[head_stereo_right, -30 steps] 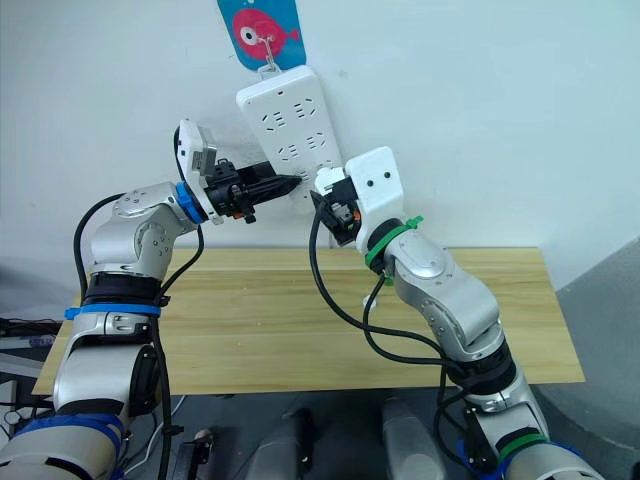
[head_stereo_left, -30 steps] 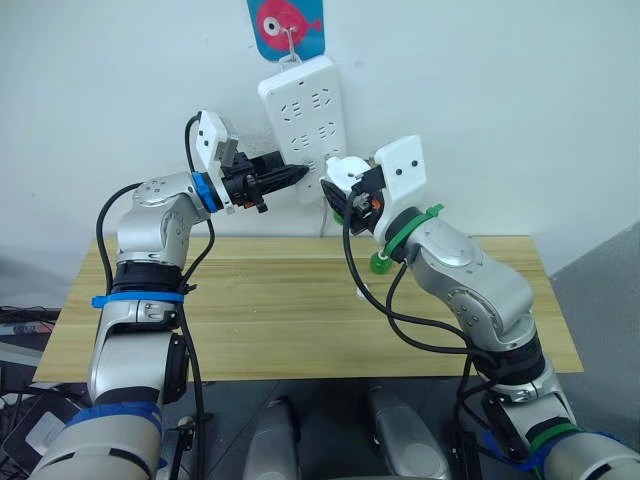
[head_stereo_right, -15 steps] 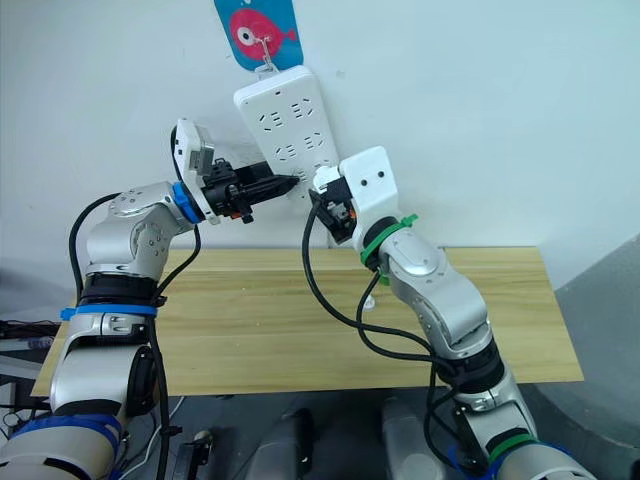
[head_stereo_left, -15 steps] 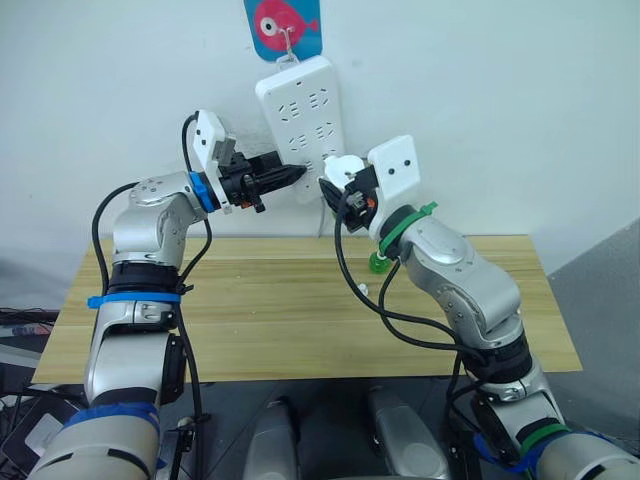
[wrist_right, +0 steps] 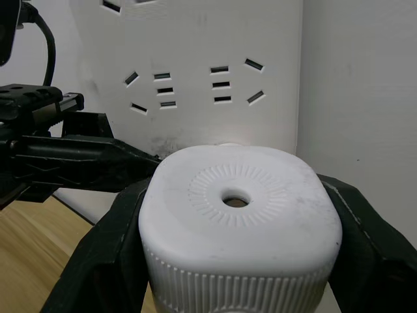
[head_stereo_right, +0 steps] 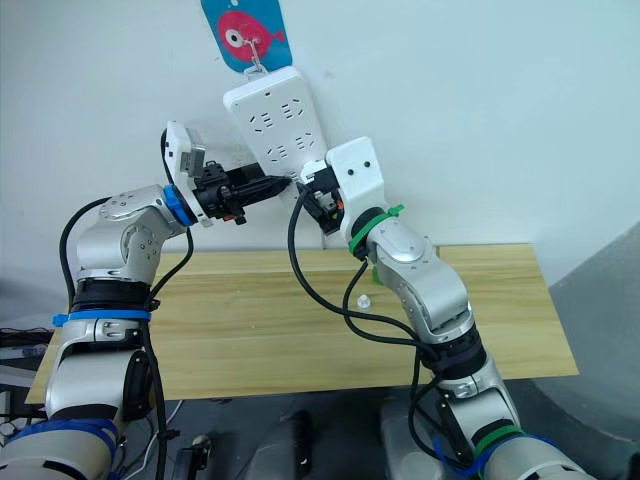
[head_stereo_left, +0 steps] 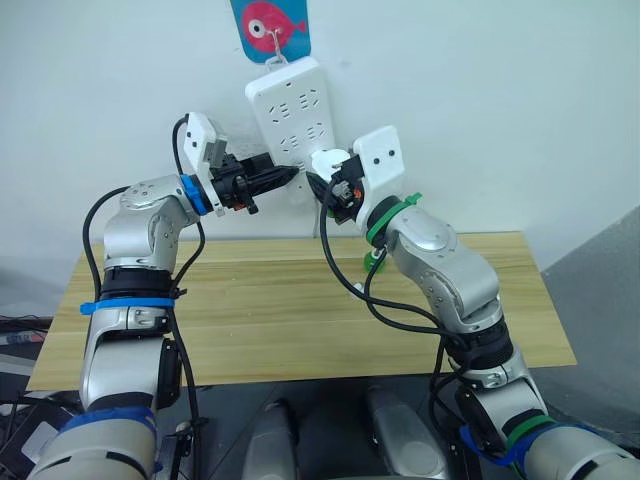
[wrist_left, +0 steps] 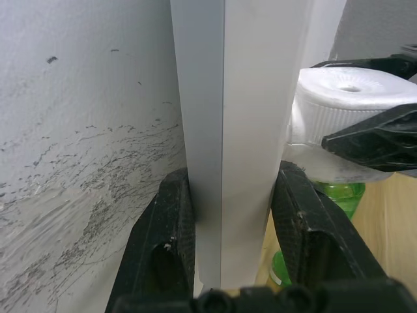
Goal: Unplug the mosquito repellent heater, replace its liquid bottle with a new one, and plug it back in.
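Observation:
The white mosquito repellent heater [head_stereo_left: 328, 163] is held up against the lower face of the wall power strip [head_stereo_left: 295, 115], with my right gripper [wrist_right: 238, 218] shut on it. Its prongs are hidden. A green bottle [wrist_left: 339, 193] hangs under the heater. Another green bottle [head_stereo_left: 375, 262] stands on the table [head_stereo_left: 250, 320], partly hidden behind my right arm. I cannot tell which bottle is the new one. My left gripper [head_stereo_left: 290, 172] is shut on the strip's lower edge, one finger [wrist_left: 172, 228] on each side.
A small white cap [head_stereo_left: 358, 290] lies on the wooden table near the standing bottle. The power strip hangs from a hook on a blue fish sticker [head_stereo_left: 268, 25] on the white wall. A black cable loops under my right arm.
The whole view has shifted. My right gripper has brought the heater slightly closer to the strip and my left fingertips. The left gripper still holds the strip.

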